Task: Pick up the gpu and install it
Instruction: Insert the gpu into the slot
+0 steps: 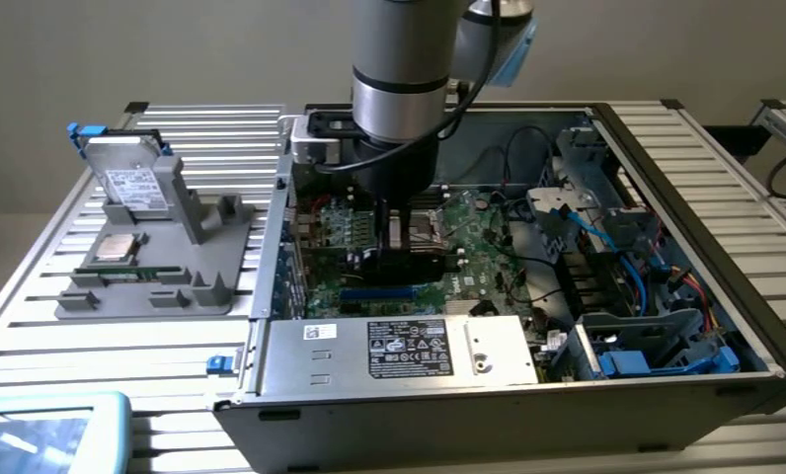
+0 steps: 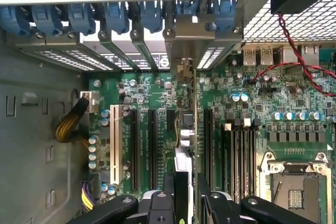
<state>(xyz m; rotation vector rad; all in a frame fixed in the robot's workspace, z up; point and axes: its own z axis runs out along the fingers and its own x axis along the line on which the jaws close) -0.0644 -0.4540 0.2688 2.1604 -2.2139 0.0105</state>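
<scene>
The gripper (image 2: pixel 186 205) is clamping, jaws nearly closed, on the gpu (image 2: pixel 186 137); the card is standing on edge between the jaws, low over the motherboard (image 2: pixel 152 90) slots; its long axis is running straight ahead of the gripper toward the rear bracket row (image 2: pixel 113 51).

In the exterior view, the robot arm (image 1: pixel 400 89) runs off the top edge. It stands in front of the motherboard (image 1: pixel 479 237) and covers its middle. The gripper (image 1: pixel 400 252) below it is lost in shadow inside the case (image 1: pixel 683 148). The wrist view catches the gpu (image 2: pixel 195 124) edge-on, so neither face can be seen. The gripper closed on it is cut by the frame's edge. Print on the hard drive (image 1: pixel 132 185) label and the power supply (image 1: pixel 411 348) sticker is too small to read. A blue-rimmed object (image 1: pixel 44 425) is cropped at the corner.
</scene>
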